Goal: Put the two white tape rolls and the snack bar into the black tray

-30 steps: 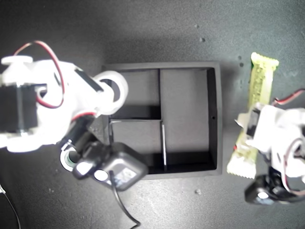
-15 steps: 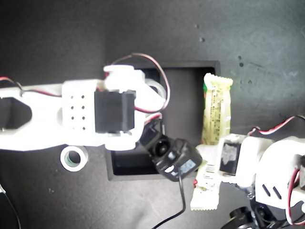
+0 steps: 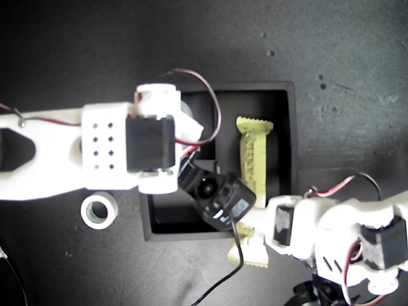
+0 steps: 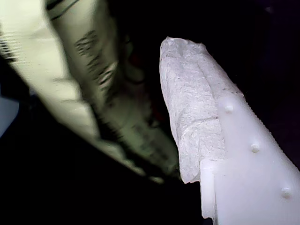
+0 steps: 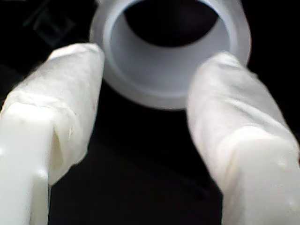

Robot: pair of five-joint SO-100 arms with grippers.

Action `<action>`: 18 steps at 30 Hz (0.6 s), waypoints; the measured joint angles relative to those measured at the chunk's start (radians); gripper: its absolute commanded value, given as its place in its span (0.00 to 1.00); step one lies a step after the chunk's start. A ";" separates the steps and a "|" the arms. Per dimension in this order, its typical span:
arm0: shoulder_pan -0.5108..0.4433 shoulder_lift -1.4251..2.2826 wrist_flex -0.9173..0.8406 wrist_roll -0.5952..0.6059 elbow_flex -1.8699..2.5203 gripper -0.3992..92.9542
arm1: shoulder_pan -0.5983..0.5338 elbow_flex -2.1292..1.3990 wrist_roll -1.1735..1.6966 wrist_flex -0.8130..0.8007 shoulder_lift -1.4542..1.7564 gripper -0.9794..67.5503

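Gripping crinkly snack bar over matte black tray

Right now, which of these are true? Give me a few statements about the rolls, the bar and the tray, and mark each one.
1. The small roll lies in the tray. False: it sits on the table outside the tray, at the exterior view's left.
2. The bar is over the tray's long compartment. True.
3. The whole bar is inside the tray. False: one end sticks out over the tray's wall.
4. My second pincer is open. True.
5. The wide roll is squeezed between that pincer's pads. False: it sits just beyond them, not gripped.
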State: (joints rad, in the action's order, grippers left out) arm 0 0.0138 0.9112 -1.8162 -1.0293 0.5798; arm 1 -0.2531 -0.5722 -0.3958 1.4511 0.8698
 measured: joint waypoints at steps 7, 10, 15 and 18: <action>0.006 0.222 0.000 0.054 0.052 0.25 | 0.018 0.147 0.000 0.281 0.003 0.41; 0.029 0.414 0.000 0.077 0.137 0.24 | 0.084 0.149 0.000 0.330 0.072 0.35; 0.023 0.785 -0.002 0.044 0.370 0.22 | 0.232 0.152 0.000 0.345 0.250 0.31; -0.077 0.973 0.015 -0.043 0.557 0.20 | 0.302 0.173 0.000 0.345 0.354 0.29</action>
State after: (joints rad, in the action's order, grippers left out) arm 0 -0.0629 1.8837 -1.8009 -1.0723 1.1367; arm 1 0.0491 -0.3988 -0.3958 1.7963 1.2241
